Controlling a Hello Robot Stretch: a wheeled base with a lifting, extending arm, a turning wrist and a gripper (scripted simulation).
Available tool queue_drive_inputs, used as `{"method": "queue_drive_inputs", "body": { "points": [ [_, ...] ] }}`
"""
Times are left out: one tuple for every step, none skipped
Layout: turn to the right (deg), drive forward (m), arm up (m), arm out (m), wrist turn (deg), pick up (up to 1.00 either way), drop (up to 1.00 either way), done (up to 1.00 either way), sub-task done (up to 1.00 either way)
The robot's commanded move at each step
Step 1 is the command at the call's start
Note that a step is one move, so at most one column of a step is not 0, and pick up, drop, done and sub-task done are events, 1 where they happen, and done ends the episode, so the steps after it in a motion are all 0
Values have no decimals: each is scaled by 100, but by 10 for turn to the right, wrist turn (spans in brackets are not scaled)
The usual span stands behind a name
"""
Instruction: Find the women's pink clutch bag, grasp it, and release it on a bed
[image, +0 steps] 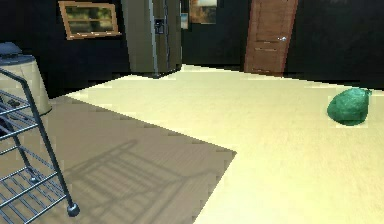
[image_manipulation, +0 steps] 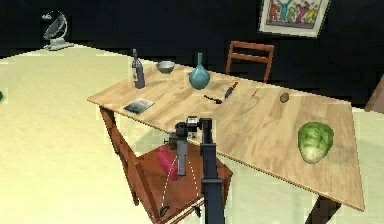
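Observation:
A small pink thing (image_manipulation: 175, 165), possibly the clutch bag, lies at a red-brown wooden chair (image_manipulation: 205, 182) drawn up to the near side of a long wooden table (image_manipulation: 250, 125). My arm rises from the bottom edge of the arm side view, and the gripper (image_manipulation: 180, 150) stands at the table's near edge, directly above the pink thing. Its thin fingers reach down toward it. With the chair seat right behind, I cannot tell whether the gripper holds anything.
The table carries a dark bottle (image_manipulation: 137, 68), a bowl (image_manipulation: 165, 67), a teal vase (image_manipulation: 200, 72), small items and a green round thing (image_manipulation: 315, 141). A second chair (image_manipulation: 248, 60) stands behind. The forward view has a metal rack (image: 30, 150), a green bag (image: 350, 105), a door (image: 270, 35) and open floor.

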Motion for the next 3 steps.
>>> {"method": "queue_drive_inputs", "body": {
  "points": [
    [0,0,0,0,450,0,0,0,0],
    [0,0,0,0,450,0,0,0,0],
    [0,0,0,0,450,0,0,0,0]
  ]
}}
